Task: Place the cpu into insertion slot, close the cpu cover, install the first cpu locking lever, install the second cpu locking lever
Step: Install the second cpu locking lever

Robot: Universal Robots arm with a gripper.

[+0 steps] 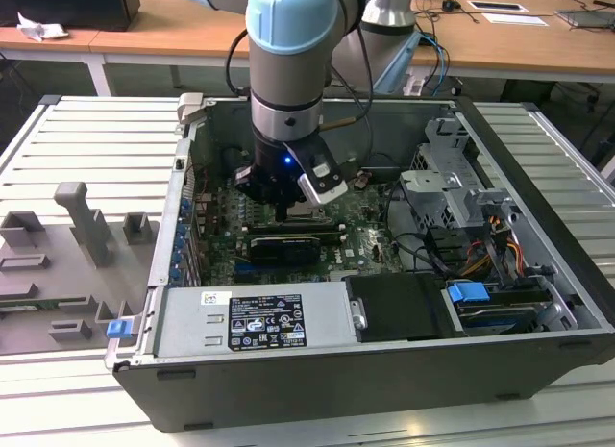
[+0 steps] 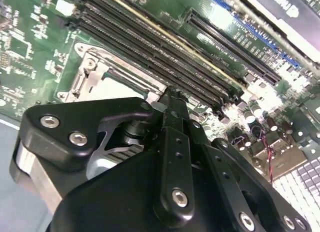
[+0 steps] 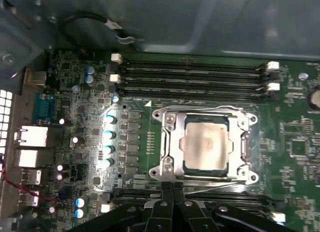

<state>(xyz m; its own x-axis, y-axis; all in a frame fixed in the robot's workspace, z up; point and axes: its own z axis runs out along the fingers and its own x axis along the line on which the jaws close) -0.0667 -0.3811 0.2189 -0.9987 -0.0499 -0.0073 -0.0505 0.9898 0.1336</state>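
Currently the cpu (image 3: 205, 142) sits flat in the insertion slot (image 3: 170, 142) on the motherboard (image 3: 300, 142), with the cpu cover (image 3: 242, 123) lying down around it; the pale silvery-tan face shows through the cover's square window. Silver rim and corner screws frame it; memory slots (image 3: 190, 75) run along two opposite sides. In the first wrist view the gripper (image 3: 173, 188) is at the socket's edge, fingers pressed together with nothing between them, tips right by a thin wire-like lever (image 3: 215, 187) along that edge. Can't tell if they touch it. In the exterior view the arm (image 1: 285, 101) reaches down into the open computer case (image 1: 538, 264).

Handling guess: chip is light, rigid, fragile, best held by its edges. Cover is thin stiff sheet metal, hinged. Lever is springy wire, likely slippery; push near its free end.
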